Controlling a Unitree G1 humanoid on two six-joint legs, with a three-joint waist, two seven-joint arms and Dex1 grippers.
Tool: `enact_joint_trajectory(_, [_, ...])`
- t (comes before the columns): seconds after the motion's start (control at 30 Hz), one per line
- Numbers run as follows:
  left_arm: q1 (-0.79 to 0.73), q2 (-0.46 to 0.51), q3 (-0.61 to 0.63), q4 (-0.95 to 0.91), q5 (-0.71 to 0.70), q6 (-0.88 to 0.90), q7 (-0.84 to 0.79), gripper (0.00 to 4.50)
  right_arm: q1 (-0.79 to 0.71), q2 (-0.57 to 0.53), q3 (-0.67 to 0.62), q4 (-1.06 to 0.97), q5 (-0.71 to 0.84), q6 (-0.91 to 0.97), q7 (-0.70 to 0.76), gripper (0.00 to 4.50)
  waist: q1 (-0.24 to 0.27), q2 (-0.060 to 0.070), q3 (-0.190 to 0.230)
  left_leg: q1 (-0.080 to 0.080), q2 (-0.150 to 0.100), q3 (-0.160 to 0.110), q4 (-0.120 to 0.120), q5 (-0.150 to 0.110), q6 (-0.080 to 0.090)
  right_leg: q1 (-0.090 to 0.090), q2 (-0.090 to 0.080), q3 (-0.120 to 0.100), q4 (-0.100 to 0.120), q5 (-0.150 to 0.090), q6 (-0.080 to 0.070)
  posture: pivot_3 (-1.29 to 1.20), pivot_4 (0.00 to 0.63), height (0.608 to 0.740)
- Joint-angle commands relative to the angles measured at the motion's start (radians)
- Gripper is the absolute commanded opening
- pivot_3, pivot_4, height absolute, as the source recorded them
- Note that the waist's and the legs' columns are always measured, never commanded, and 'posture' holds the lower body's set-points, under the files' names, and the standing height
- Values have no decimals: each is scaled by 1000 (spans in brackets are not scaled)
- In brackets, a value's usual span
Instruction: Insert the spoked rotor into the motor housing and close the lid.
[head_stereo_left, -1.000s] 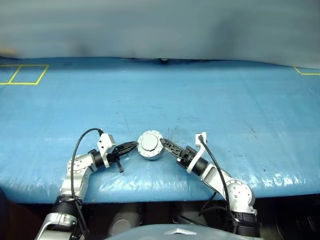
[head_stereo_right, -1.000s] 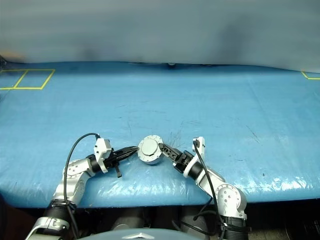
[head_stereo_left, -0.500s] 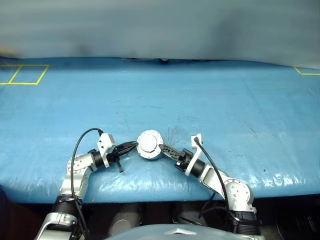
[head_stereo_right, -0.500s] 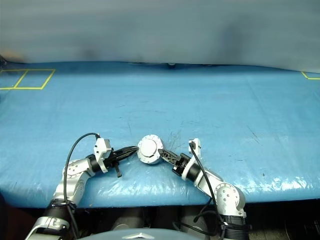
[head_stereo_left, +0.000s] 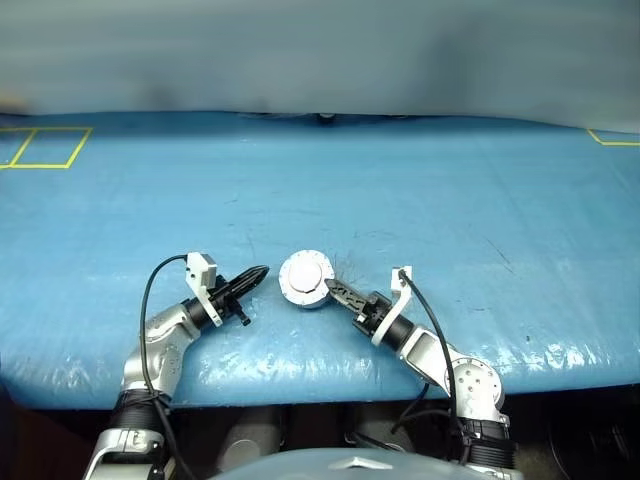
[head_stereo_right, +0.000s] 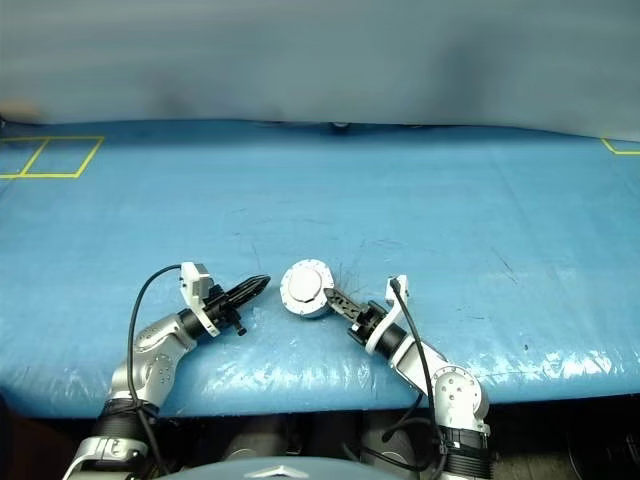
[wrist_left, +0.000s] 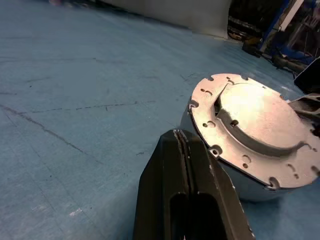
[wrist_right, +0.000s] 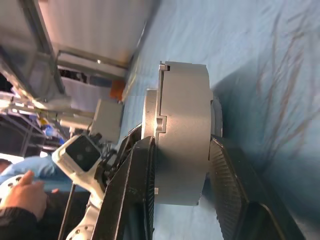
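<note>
Setting: we look down on a wide table (head_stereo_left: 480, 200) under a blue, faintly crinkled plastic sheet, scuffed with dark hairline scratches near the middle and marked with yellow tape squares (head_stereo_left: 40, 147) at its far left corner.

Motor housing: the short round silver-grey can (head_stereo_left: 306, 281) stands on the sheet near the table's front edge, between our two arms. Its side wall is smooth, dull metal.

Lid: a pale grey disc (wrist_left: 252, 127) caps the housing, plain face up. We see a raised centre circle and a flat flange dotted with small holes and notches around the edge. Whether it is fully seated we cannot tell.

Right gripper: our right claw (wrist_right: 182, 172) clamps the housing, one black ribbed finger (wrist_right: 230, 175) on the can's underside and the other on the lid side, the wall of the can between them. In the head views it reaches in from the housing's right (head_stereo_left: 338, 291).

Left gripper: our left claw (head_stereo_left: 254, 275) has its two black fingers pressed together, tips meeting in a thin seam. It points toward the housing from the left, near it but with blue sheet showing between.

Left wrist close-up: the joined fingers (wrist_left: 187, 195) are matte black and wedge-shaped, just beside the lid's rim.

Background: a person's hand (wrist_right: 20, 192) shows beyond the table.
</note>
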Motion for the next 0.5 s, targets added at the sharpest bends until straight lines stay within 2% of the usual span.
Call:
enact_joint_trajectory(0.03, [13,-16,29,-79,-85,101,13,0,-48,39,-72,-56,148,-30,-19,1162,-3,1,0,0,0,0,1,0,0,0,0,0,0,0,0,0,150,740])
enact_joint_trajectory(0.13, [24,-53,44,-109,-146,167,28,613,-77,57,-99,-78,214,-37,-47,1162,-13,1,1,0,0,0,1,-1,0,0,0,1,0,0,0,0,150,740])
enact_joint_trajectory(0.37, [36,-107,78,-154,-286,335,54,2910,-118,57,-90,-118,298,-54,-88,1162,-19,2,1,0,0,0,1,-1,0,1,1,1,2,0,0,0,150,740])
enact_joint_trajectory(0.5, [32,-109,88,-163,-408,507,40,4256,-136,60,-54,-116,313,-47,-99,1162,-19,2,1,0,0,1,3,-1,0,1,1,1,2,0,0,0,150,740])
